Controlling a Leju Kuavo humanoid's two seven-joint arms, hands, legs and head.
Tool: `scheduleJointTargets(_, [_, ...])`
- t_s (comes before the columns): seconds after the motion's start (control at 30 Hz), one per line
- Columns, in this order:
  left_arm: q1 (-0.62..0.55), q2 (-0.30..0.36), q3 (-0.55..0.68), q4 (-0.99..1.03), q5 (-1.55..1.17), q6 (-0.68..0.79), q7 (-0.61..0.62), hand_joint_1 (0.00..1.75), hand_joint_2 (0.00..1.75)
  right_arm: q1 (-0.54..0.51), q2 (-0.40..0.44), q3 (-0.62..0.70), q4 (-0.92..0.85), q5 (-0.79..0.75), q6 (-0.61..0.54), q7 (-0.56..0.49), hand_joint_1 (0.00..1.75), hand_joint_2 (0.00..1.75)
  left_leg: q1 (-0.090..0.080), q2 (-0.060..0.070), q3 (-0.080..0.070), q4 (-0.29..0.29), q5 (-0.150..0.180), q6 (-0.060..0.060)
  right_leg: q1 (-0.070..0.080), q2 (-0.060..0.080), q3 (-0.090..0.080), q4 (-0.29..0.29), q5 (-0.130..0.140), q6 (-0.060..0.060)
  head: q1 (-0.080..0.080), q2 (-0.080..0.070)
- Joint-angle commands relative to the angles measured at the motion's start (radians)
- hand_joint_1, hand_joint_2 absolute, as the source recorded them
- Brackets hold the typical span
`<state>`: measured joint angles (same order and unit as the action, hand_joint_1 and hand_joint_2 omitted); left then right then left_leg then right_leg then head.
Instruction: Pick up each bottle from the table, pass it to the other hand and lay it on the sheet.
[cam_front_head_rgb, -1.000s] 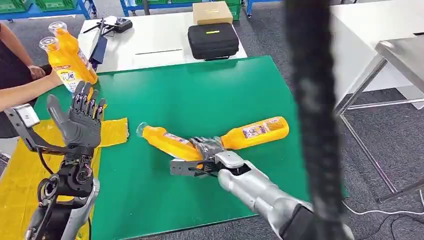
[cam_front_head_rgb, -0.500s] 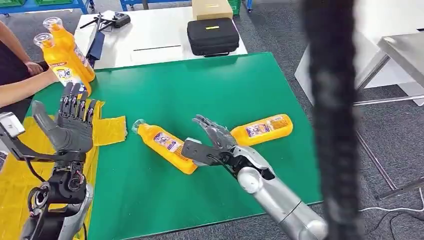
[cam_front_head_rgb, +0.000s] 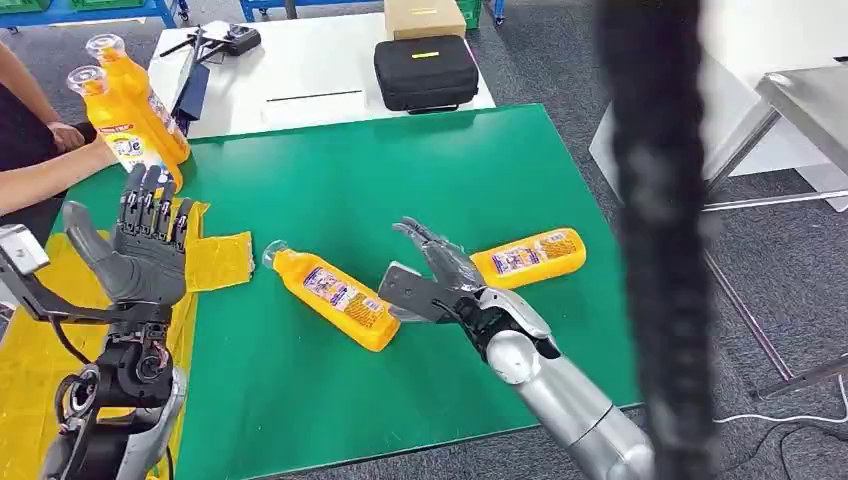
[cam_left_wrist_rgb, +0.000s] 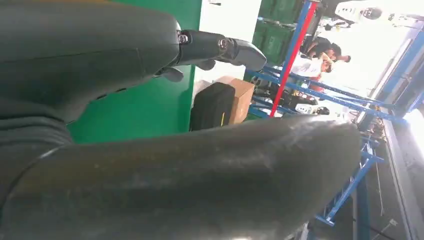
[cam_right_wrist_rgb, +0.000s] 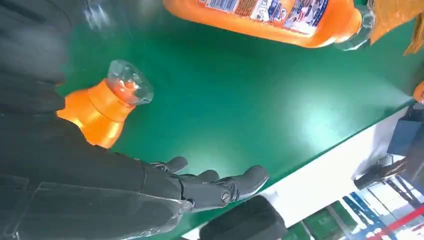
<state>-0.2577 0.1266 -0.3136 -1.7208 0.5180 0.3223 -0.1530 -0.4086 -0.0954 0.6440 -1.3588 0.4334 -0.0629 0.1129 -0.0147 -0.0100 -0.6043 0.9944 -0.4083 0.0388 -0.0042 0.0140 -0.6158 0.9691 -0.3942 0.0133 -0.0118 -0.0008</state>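
Two orange bottles lie on the green table (cam_front_head_rgb: 400, 180). One bottle (cam_front_head_rgb: 330, 292) points its clear cap toward the yellow sheet (cam_front_head_rgb: 225, 260). The other bottle (cam_front_head_rgb: 530, 254) lies to the right, its neck behind my right hand (cam_front_head_rgb: 435, 275). That hand hovers open between them, fingers spread, holding nothing. The right wrist view shows the right bottle's capped neck (cam_right_wrist_rgb: 107, 107) just beside the hand's fingers (cam_right_wrist_rgb: 215, 185), and the left bottle (cam_right_wrist_rgb: 270, 17) farther off. My left hand (cam_front_head_rgb: 140, 245) stands upright and open over the sheet, empty.
A person at the far left holds two upright orange bottles (cam_front_head_rgb: 120, 110) at the table's corner. Behind the green table, a white table carries a black case (cam_front_head_rgb: 425, 72), a cardboard box (cam_front_head_rgb: 425, 17) and a controller. A thick dark cable (cam_front_head_rgb: 655, 240) hangs in front of the camera.
My right hand has risen off the table from between the two bottles and spread its fingers. The left hand has stayed upright. The camera shifted slightly.
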Motion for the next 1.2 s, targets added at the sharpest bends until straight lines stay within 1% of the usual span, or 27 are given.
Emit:
scheduleJointTargets(0.03, [-0.040, 0.008, -0.025, 0.057, 0.001, -0.002, 0.004, 0.00, 0.00, -0.028, 0.011, -0.033, 0.066, -0.067, 0.021, 0.006, 0.00, 1.75, 0.001, 0.000, 0.002, 0.000, -0.001, -0.002, 0.001, -0.002, 0.002, 0.000, -0.001, 0.000, 0.000, 0.000])
scheduleJointTargets(0.1, [-0.053, 0.003, -0.038, 0.069, 0.003, -0.006, 0.006, 0.00, 0.00, -0.067, 0.032, -0.027, 0.149, -0.070, 0.006, 0.002, 0.00, 1.75, 0.000, 0.000, 0.001, 0.000, 0.000, -0.002, 0.000, -0.001, 0.002, 0.000, 0.000, 0.000, 0.000, 0.000])
scheduleJointTargets(0.13, [-0.060, 0.002, -0.050, 0.071, -0.005, -0.009, 0.002, 0.00, 0.00, -0.096, 0.043, -0.017, 0.209, -0.061, -0.001, 0.004, 0.00, 1.75, 0.001, 0.000, 0.003, 0.001, -0.002, -0.003, 0.001, -0.002, 0.004, 0.000, -0.001, 0.000, 0.000, 0.000])
scheduleJointTargets(0.17, [-0.064, 0.000, -0.055, 0.070, -0.014, -0.004, 0.001, 0.00, 0.00, -0.118, 0.039, -0.004, 0.248, -0.044, -0.003, 0.007, 0.00, 1.75, 0.001, 0.001, 0.003, 0.001, -0.001, -0.003, 0.001, -0.001, 0.003, 0.000, -0.001, 0.000, 0.000, 0.000])
scheduleJointTargets(0.23, [-0.064, 0.000, -0.059, 0.065, -0.019, 0.000, 0.003, 0.00, 0.00, -0.124, 0.034, -0.008, 0.266, -0.042, -0.002, 0.002, 0.00, 1.75, 0.000, 0.001, 0.001, 0.000, 0.000, -0.002, 0.000, 0.000, 0.001, 0.000, 0.000, 0.000, 0.000, 0.000])
scheduleJointTargets(0.27, [-0.063, 0.000, -0.059, 0.064, -0.019, 0.000, 0.003, 0.00, 0.00, -0.124, 0.032, -0.009, 0.266, -0.042, -0.003, 0.000, 0.00, 1.75, 0.001, 0.001, 0.003, 0.001, -0.001, -0.003, 0.001, 0.000, 0.003, 0.000, -0.001, 0.000, -0.001, 0.000])
scheduleJointTargets(0.3, [-0.063, 0.005, -0.062, 0.061, -0.025, 0.001, 0.005, 0.00, 0.00, -0.129, 0.007, 0.014, 0.261, 0.019, -0.019, 0.016, 0.00, 1.75, 0.001, 0.000, 0.002, 0.000, -0.001, -0.002, 0.001, -0.001, 0.003, 0.000, -0.001, 0.000, 0.000, 0.000])
scheduleJointTargets(0.4, [-0.034, 0.023, -0.046, 0.052, -0.036, 0.003, 0.020, 0.00, 0.00, -0.102, -0.125, 0.020, 0.167, 0.108, 0.086, 0.053, 0.00, 1.75, 0.001, -0.002, 0.003, 0.001, -0.001, -0.003, 0.001, -0.003, 0.004, 0.000, -0.002, 0.000, 0.000, 0.000])
scheduleJointTargets(0.43, [-0.023, 0.027, -0.038, 0.053, -0.037, -0.006, 0.020, 0.00, 0.00, -0.079, -0.154, -0.011, 0.133, 0.112, 0.106, 0.039, 0.00, 1.75, 0.001, -0.003, 0.004, 0.001, -0.002, -0.003, 0.001, -0.005, 0.006, 0.000, -0.003, 0.001, 0.000, 0.000])
scheduleJointTargets(0.47, [-0.008, 0.029, -0.026, 0.053, -0.037, -0.014, 0.017, 0.00, 0.00, -0.057, -0.206, -0.028, 0.091, 0.156, 0.126, 0.033, 0.00, 1.75, 0.001, -0.004, 0.004, 0.000, -0.001, -0.003, 0.001, -0.005, 0.005, -0.001, -0.003, 0.001, 0.000, 0.000])
scheduleJointTargets(0.5, [0.019, 0.036, -0.008, 0.051, -0.031, -0.016, 0.015, 0.00, 0.00, -0.037, -0.287, -0.033, 0.046, 0.196, 0.136, 0.008, 0.00, 1.75, 0.000, -0.005, 0.003, -0.001, -0.001, -0.002, 0.000, -0.006, 0.005, -0.001, -0.002, 0.001, -0.001, 0.000])
scheduleJointTargets(0.53, [0.040, 0.045, 0.006, 0.051, -0.025, -0.023, 0.006, 0.00, 0.00, -0.012, -0.345, -0.062, 0.012, 0.199, 0.129, -0.007, 0.00, 1.75, 0.000, -0.006, 0.004, 0.000, -0.001, -0.002, 0.000, -0.008, 0.007, -0.001, -0.003, 0.001, 0.000, 0.000])
scheduleJointTargets(0.57, [0.057, 0.048, 0.021, 0.051, -0.015, -0.029, -0.001, 0.00, 0.00, 0.007, -0.398, -0.079, -0.022, 0.234, 0.123, -0.024, 0.00, 1.75, -0.001, -0.008, 0.002, -0.001, 0.000, -0.001, 0.000, -0.008, 0.005, -0.001, -0.003, 0.001, -0.001, 0.000])
scheduleJointTargets(0.6, [0.071, 0.050, 0.035, 0.053, -0.005, -0.040, -0.009, 0.00, 0.00, 0.043, -0.439, -0.127, -0.063, 0.240, 0.127, -0.034, 0.00, 1.75, -0.001, -0.010, 0.004, 0.000, -0.002, -0.002, 0.000, -0.010, 0.007, -0.001, -0.004, 0.002, -0.001, 0.000])
scheduleJointTargets(0.63, [0.090, 0.045, 0.055, 0.050, -0.003, -0.045, -0.015, 0.00, 0.00, 0.084, -0.494, -0.182, -0.106, 0.289, 0.115, -0.055, 0.00, 1.75, -0.002, -0.010, 0.001, 0.000, 0.000, -0.001, -0.001, -0.009, 0.003, -0.001, -0.003, 0.002, 0.000, 0.000])
scheduleJointTargets(0.67, [0.098, 0.042, 0.065, 0.046, 0.000, -0.047, -0.018, 0.00, 0.00, 0.099, -0.528, -0.206, -0.119, 0.310, 0.102, -0.064, 0.00, 1.75, -0.002, -0.012, 0.002, 0.000, -0.002, -0.002, -0.001, -0.012, 0.006, -0.001, -0.005, 0.002, 0.000, 0.000])
scheduleJointTargets(0.73, [0.103, 0.035, 0.073, 0.042, 0.001, -0.048, -0.019, 0.00, 0.00, 0.117, -0.554, -0.254, -0.123, 0.334, 0.082, -0.089, 0.00, 1.75, -0.003, -0.011, -0.002, 0.000, -0.001, 0.000, -0.002, -0.009, 0.001, -0.001, -0.002, 0.001, 0.000, 0.000])
scheduleJointTargets(0.77, [0.103, 0.030, 0.073, 0.040, 0.001, -0.051, -0.018, 0.00, 0.00, 0.124, -0.564, -0.278, -0.126, 0.308, 0.089, -0.112, 0.00, 1.75, -0.003, -0.012, 0.000, 0.001, -0.002, -0.001, -0.002, -0.011, 0.004, 0.000, -0.004, 0.002, 0.000, 0.000])
scheduleJointTargets(0.87, [0.100, 0.011, 0.072, 0.034, -0.001, -0.054, -0.013, 0.00, 0.00, 0.137, -0.584, -0.317, -0.140, 0.290, 0.113, -0.140, 0.00, 1.75, -0.004, -0.010, -0.001, 0.001, -0.003, 0.001, -0.004, -0.008, 0.002, 0.000, -0.005, 0.004, 0.000, 0.000])
scheduleJointTargets(0.93, [0.101, 0.005, 0.072, 0.027, -0.005, -0.054, -0.008, 0.00, 0.00, 0.127, -0.585, -0.316, -0.134, 0.299, 0.131, -0.145, 0.00, 1.75, -0.003, -0.010, 0.000, 0.002, -0.005, 0.000, -0.003, -0.008, 0.004, 0.001, -0.006, 0.004, -0.001, 0.000])
scheduleJointTargets(0.97, [0.101, 0.004, 0.073, 0.025, -0.006, -0.054, -0.007, 0.00, 0.00, 0.121, -0.589, -0.307, -0.129, 0.305, 0.147, -0.148, 0.00, 1.75, -0.004, -0.008, -0.002, 0.001, -0.003, 0.002, -0.004, -0.006, 0.001, 0.000, -0.004, 0.004, 0.000, 0.000])
scheduleJointTargets(1.03, [0.103, 0.003, 0.074, 0.019, -0.009, -0.055, -0.004, 0.00, 0.00, 0.090, -0.581, -0.287, -0.090, 0.319, 0.163, -0.155, 0.00, 1.75, -0.003, -0.006, 0.000, 0.002, -0.005, 0.000, -0.003, -0.005, 0.003, 0.000, -0.005, 0.004, -0.001, 0.000])
scheduleJointTargets(1.07, [0.103, 0.003, 0.075, 0.018, -0.010, -0.055, -0.002, 0.00, 0.00, 0.077, -0.576, -0.278, -0.071, 0.323, 0.164, -0.159, 0.00, 1.75, -0.003, -0.006, -0.002, 0.001, -0.003, 0.002, -0.003, -0.004, 0.001, -0.001, -0.003, 0.004, 0.000, 0.000])
scheduleJointTargets(1.13, [0.104, 0.003, 0.076, 0.018, -0.011, -0.056, 0.000, 0.00, 0.00, 0.059, -0.573, -0.262, -0.048, 0.333, 0.167, -0.165, 0.00, 1.75, -0.003, -0.004, 0.000, 0.000, -0.003, 0.001, -0.003, -0.003, 0.002, -0.001, -0.003, 0.004, -0.001, 0.000])
scheduleJointTargets(1.2, [0.101, 0.002, 0.074, 0.019, -0.013, -0.056, 0.003, 0.00, 0.00, 0.023, -0.551, -0.238, 0.003, 0.337, 0.176, -0.175, 0.00, 1.75, -0.003, -0.003, 0.000, 0.001, -0.004, 0.001, -0.003, -0.003, 0.002, -0.001, -0.003, 0.004, 0.000, 0.000])
